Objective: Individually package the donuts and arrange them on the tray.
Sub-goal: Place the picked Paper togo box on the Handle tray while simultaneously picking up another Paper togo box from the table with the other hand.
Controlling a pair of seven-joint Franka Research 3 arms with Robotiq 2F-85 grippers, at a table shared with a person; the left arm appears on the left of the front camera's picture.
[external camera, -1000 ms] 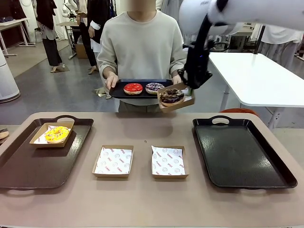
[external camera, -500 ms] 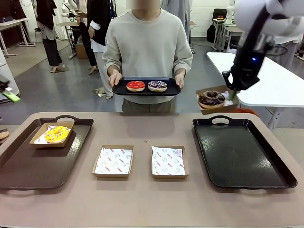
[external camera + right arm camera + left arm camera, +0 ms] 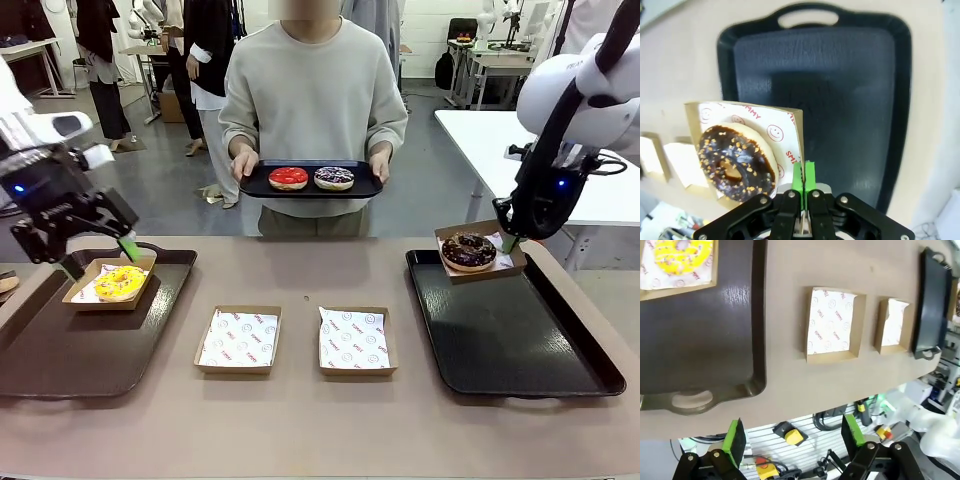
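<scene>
My right gripper (image 3: 510, 241) (image 3: 803, 176) is shut on the edge of a cardboard box (image 3: 790, 127) holding the chocolate-topped donut (image 3: 467, 249) (image 3: 735, 162). It hangs just above the far left corner of the right black tray (image 3: 520, 345) (image 3: 840, 95). My left gripper (image 3: 98, 258) (image 3: 792, 435) is open and empty, hovering at the boxed yellow donut (image 3: 120, 281) (image 3: 680, 254) on the left tray (image 3: 60, 350) (image 3: 700, 340). The person holds a small tray (image 3: 310, 190) with a red donut (image 3: 288, 177) and a sprinkled donut (image 3: 334, 177).
Two empty paper-lined boxes (image 3: 239, 338) (image 3: 356, 339) lie side by side mid-table between the trays; the left wrist view shows them as well (image 3: 832, 322) (image 3: 895, 322). A white table (image 3: 600, 170) stands beyond the right arm.
My right arm carried the boxed chocolate donut from beside the person's tray rightward and down to the right tray. My left arm came into view over the yellow donut's box.
</scene>
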